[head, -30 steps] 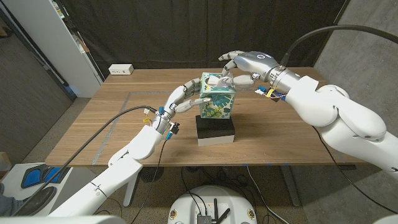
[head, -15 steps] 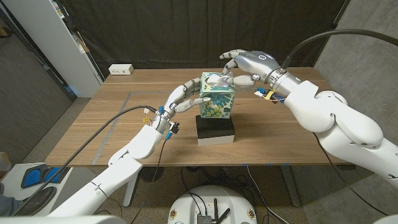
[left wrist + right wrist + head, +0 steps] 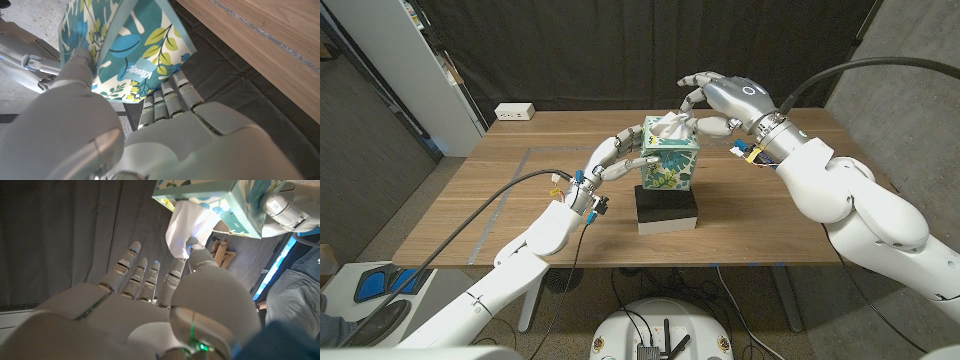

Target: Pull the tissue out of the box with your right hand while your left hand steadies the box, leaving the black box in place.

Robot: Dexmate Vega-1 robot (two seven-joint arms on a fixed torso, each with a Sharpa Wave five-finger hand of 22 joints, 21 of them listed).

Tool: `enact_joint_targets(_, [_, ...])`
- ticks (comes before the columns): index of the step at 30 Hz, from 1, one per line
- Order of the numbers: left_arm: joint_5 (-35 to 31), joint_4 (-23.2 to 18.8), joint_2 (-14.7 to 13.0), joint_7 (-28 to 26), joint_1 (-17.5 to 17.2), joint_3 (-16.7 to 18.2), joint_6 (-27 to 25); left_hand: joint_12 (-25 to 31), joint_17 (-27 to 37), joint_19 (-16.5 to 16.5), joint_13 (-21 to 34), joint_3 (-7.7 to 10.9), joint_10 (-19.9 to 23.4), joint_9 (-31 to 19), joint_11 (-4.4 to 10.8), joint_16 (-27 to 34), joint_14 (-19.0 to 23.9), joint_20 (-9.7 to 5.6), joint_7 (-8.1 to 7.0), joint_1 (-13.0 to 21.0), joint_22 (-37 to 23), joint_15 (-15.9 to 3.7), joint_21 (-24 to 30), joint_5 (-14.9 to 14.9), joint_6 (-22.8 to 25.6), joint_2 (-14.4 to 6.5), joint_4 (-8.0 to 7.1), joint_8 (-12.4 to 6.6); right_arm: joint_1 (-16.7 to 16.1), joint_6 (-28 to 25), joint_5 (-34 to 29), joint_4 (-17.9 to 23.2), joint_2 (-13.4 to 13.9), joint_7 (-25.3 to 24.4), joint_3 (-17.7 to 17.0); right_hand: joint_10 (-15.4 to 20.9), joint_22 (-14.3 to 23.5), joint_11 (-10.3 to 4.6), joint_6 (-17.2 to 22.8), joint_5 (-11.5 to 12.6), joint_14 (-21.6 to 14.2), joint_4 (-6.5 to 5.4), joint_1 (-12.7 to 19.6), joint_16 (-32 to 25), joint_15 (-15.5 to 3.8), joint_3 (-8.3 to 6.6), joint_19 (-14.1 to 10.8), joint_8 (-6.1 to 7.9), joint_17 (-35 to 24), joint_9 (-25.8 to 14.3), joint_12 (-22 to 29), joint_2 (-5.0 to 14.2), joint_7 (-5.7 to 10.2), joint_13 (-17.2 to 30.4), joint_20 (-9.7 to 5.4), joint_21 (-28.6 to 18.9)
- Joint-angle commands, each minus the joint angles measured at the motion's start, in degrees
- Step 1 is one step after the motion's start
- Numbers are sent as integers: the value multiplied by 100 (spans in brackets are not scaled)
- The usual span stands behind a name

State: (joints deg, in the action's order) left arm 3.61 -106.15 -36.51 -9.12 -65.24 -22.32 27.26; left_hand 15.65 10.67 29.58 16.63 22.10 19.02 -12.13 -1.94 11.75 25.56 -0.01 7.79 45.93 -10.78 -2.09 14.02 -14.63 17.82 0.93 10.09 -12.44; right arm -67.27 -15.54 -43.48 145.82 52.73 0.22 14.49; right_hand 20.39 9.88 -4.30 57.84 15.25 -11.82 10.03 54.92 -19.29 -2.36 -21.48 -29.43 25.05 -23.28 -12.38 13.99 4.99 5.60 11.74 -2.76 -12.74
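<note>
Right hand risen, pinching tissue above box.

We see open tabletop to the left of the stack and bare wood to its right and front, so a hand can pass there. The left hand blocks the tissue box on its left side, the right hand crowds the tissue from above right, and the black box fills the space beneath.
</note>
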Motion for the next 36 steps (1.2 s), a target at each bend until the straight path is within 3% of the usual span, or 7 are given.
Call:
enact_joint_targets(1, [12, -34, -24, 30, 5, -1, -35, -11, 12, 69, 34, 90, 43, -32, -5, -6, 25, -53, 16, 449, -23, -59, 21, -32, 81, -501, -57, -43, -248, 8, -447, -34, -286, -503, -4, 80, 12, 8, 18, -17, -92, -22, 64, -50, -151, 30, -105, 48, -35, -43, 39, -2, -43, 18, 9, -60])
enact_joint_targets(22, [-30, -41, -4, -63, -66, 45, 16, -22, 10, 77, 45, 101, 49, -34, -6, -10, 28, -54, 8, 460, -23, -61, 21, -30, 86, -504, -44, -36, -491, 72, -1133, -130, -769, -1174, 100, 266, 16, -35, 78, -104, -255, -27, 129, -173, -215, 87, -276, 105, -112, -130, 58, -3, -129, 36, -33, -70])
enact_joint_targets(31, [-43, -54, -8, -67, -94, 67, 75, -27, 11, 69, 50, 106, 48, -34, 4, -10, 30, -49, 8, 464, -23, -52, 17, -30, 103, -510, -42, -39, -611, 60, -1531, -253, -1092, -1860, 225, 306, 17, -22, 89, -139, -301, -36, 138, -212, -225, 111, -305, 107, -140, -138, 56, -4, -113, 43, -42, -62])
enact_joint_targets(33, [-44, -49, -2, -78, -112, 74, 110, -27, 12, 69, 50, 107, 51, -34, 8, -10, 29, -51, 9, 464, -23, -59, 17, -30, 102, -514, -43, -38, -615, -132, -1788, -159, -1117, -1616, 285, 306, 18, -25, 93, -145, -319, -39, 139, -225, -245, 116, -325, 106, -147, -137, 52, -2, -111, 44, -37, -66])
enact_joint_targets(36, [-63, -47, 5, -95, -134, 85, 131, -25, 11, 73, 52, 106, 60, -35, 4, -10, 31, -61, 5, 465, -23, -67, 18, -29, 107, -511, -41, -38, -635, -129, -1724, -198, -1245, -1742, 319, 316, 18, -28, 87, -156, -334, -42, 136, -236, -240, 127, -349, 102, -156, -137, 51, -8, -88, 46, -25, -70])
